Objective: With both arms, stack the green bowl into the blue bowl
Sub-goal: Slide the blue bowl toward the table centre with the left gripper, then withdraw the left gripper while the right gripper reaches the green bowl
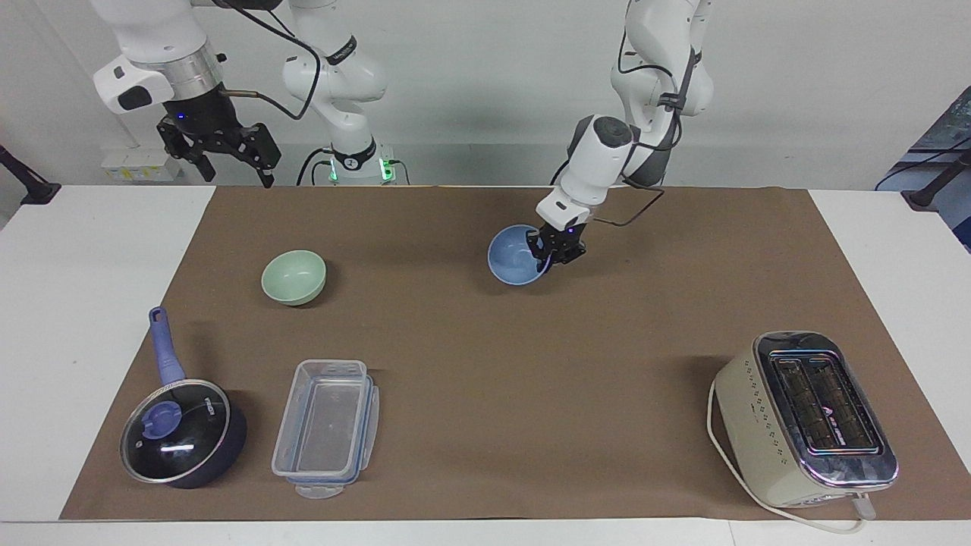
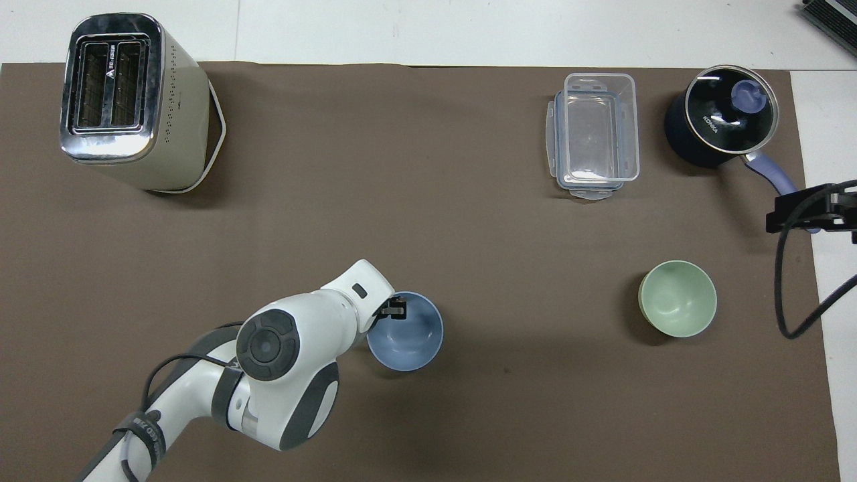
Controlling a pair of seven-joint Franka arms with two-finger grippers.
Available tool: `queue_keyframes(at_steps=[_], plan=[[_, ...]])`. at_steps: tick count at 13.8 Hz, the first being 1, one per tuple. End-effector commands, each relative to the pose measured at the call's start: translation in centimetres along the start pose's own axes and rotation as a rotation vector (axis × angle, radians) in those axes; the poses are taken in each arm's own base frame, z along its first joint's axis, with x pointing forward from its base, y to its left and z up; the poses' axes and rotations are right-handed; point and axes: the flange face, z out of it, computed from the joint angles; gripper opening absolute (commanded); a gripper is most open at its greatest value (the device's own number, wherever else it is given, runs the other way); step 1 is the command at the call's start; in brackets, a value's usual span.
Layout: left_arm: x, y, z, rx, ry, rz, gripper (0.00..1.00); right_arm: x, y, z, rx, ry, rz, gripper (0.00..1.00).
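Right gripper [image 1: 220,152]: waits raised over the bare table edge at the right arm's end, fingers spread, holding nothing.
Green bowl [image 1: 293,277]: sits upright and empty on the brown mat [image 1: 470,364], toward the right arm's end, nearer to the robots than the pan [image 1: 182,428] and the clear container [image 1: 328,428]; nothing touches it.
Blue bowl [image 1: 518,255]: near the middle of the mat, well apart from the green bowl; whether it rests on the mat or hangs just above it is hard to tell.
Left gripper [image 1: 557,248]: letting go of the blue bowl's rim at the side toward the left arm's end, one finger inside, one outside.
Toaster [image 1: 804,417]: stands farther from the robots, at the left arm's end, clear of the work.
Progress: the blue bowl appears to be in a central spot; its release is under way; the green bowl's pickup and the stacking remain.
Hard to see: in the overhead view the left arm covers part of the blue bowl's rim, and only the right gripper's edge shows there.
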Motion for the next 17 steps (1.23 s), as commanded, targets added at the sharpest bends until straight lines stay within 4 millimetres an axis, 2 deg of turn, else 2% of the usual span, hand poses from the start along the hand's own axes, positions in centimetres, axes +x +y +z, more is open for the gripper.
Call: queue_keyframes(at_steps=[1,3,4,6,8,10,11,13,14,17], plan=[[5.1,-3.5,-2.4,0.020,-0.050,-0.039,1.00,-0.2,0.1,-0.1,0.018,0.011,0.011,1.00],[8.2,-7.0,-4.6,0.063,-0.057,-0.018,1.00,0.0,0.1,0.0,0.021,0.025,0.004,1.00],[9.4,-8.6,-5.0,0.091,-0.070,-0.011,1.00,0.2,0.2,0.5,0.022,0.033,0.002,1.00],[11.9,-12.1,-7.3,0.127,-0.092,-0.004,1.00,0.4,1.1,1.6,0.020,0.017,0.016,1.00],[13.7,-16.6,-9.7,0.133,-0.118,0.009,1.00,0.7,2.1,3.7,0.019,0.017,0.020,1.00],[14.8,-20.5,-12.9,0.145,-0.133,0.027,1.00,1.0,3.1,6.8,0.016,0.007,-0.032,1.00],[15.2,-22.2,-15.2,0.145,-0.146,0.013,1.00,1.3,4.0,8.6,0.015,0.007,-0.047,1.00],[15.7,-24.4,-19.1,0.161,-0.176,0.019,1.00,1.5,4.5,12.9,0.017,0.012,-0.064,1.00],[15.6,-25.2,-21.0,0.185,-0.175,0.029,1.00,1.5,4.5,14.9,0.016,0.012,-0.068,1.00],[15.7,-25.4,-25.3,0.206,-0.193,0.012,1.00,1.4,4.5,21.9,0.018,-0.007,-0.124,1.00]])
